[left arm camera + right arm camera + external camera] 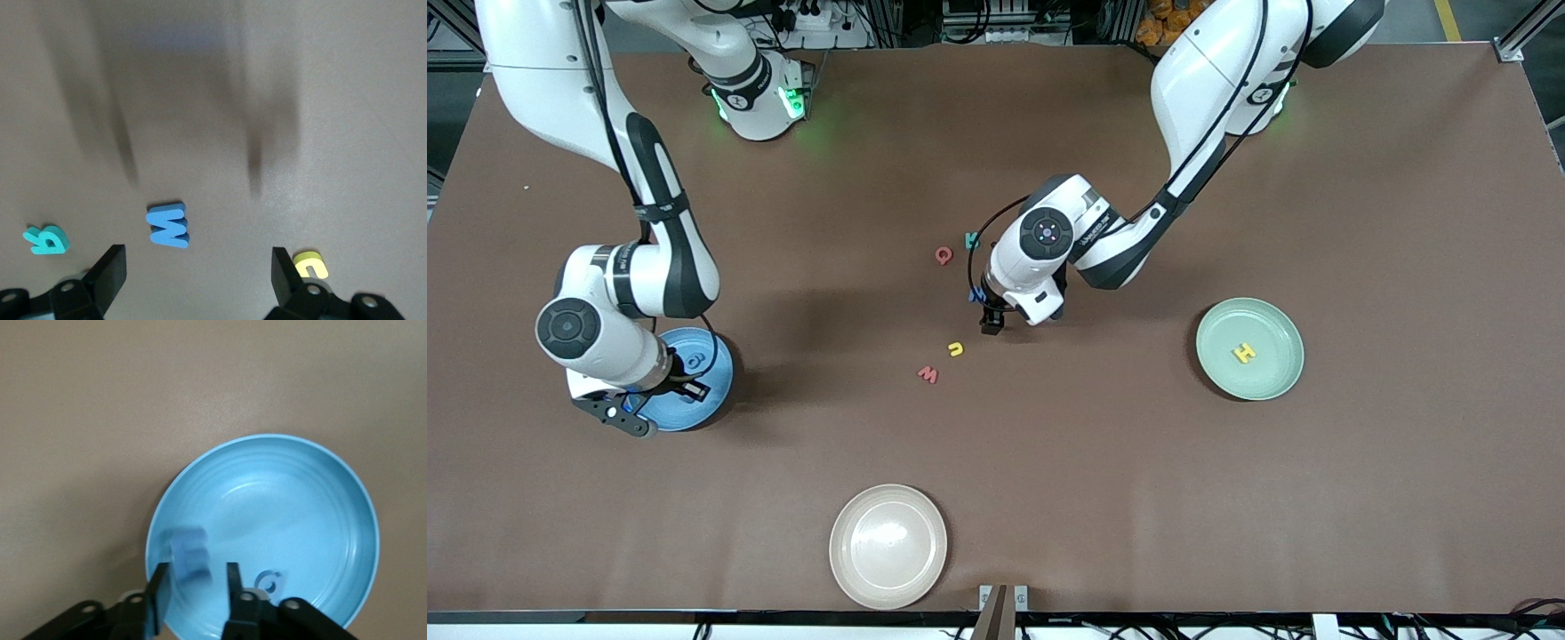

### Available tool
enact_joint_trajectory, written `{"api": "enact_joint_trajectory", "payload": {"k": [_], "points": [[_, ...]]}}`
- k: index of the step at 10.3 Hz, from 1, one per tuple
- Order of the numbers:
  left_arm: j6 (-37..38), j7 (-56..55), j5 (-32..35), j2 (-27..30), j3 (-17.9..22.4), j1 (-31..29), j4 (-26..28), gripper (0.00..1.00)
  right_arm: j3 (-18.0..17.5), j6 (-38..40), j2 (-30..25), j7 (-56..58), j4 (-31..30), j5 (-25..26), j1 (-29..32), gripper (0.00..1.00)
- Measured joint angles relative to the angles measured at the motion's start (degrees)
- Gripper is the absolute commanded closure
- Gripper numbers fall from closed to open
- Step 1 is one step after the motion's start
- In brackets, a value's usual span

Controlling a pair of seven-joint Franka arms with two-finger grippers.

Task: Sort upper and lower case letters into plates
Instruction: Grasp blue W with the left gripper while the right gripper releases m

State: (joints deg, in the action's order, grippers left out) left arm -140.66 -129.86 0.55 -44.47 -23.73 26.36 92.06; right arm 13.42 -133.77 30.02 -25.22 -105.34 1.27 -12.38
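Both pincers are mine: left gripper [193, 273] is hovering released, blue M [168, 225] lying between its fingertips; right gripper [195, 587] is loosening over sky blue plate [320, 500], blue letter [190, 555] dropping.

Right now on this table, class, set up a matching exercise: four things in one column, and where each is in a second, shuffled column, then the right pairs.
Things
1. yellow H
2. blue M
3. cream plate
4. right gripper

Places
A. nearest the front camera, nothing in it
B. over the sky blue plate
C. in the pale green plate
D. on the table below the open left gripper

Pairs: 1-C, 2-D, 3-A, 4-B
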Motion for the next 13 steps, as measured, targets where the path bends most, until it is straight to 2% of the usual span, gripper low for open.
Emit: {"api": "enact_joint_trajectory", "payload": {"k": [2, 4, 6, 8, 13], "points": [[-3.0, -2.1, 0.0, -1.2, 0.0, 0.5, 0.3, 0.05, -0.3, 0.2, -0.7, 4.0, 0.2, 0.0, 0.6, 0.00], [-4.8, -3.6, 0.0, -1.9, 0.1, 1.5, 1.1, 0.05, -2.9, 3.6, -1.6, 4.9, 2.2, -1.3, 0.3, 0.00], [-5.7, -4.5, 0.0, -2.1, 0.6, 2.7, 1.8, 0.04, -5.1, 5.1, -1.7, 4.6, 3.7, -7.3, -1.2, 0.00], [-8.0, -4.5, 0.0, -2.1, 1.2, 3.3, 3.3, 0.04, -5.3, 5.2, -1.7, 3.1, 4.0, -9.4, -2.4, 0.00], [-10.4, -5.9, 0.0, -2.1, 7.0, 9.8, 4.0, 0.05, -5.6, 6.1, -1.7, -3.6, 4.0, -9.4, -5.7, 0.00]]}}
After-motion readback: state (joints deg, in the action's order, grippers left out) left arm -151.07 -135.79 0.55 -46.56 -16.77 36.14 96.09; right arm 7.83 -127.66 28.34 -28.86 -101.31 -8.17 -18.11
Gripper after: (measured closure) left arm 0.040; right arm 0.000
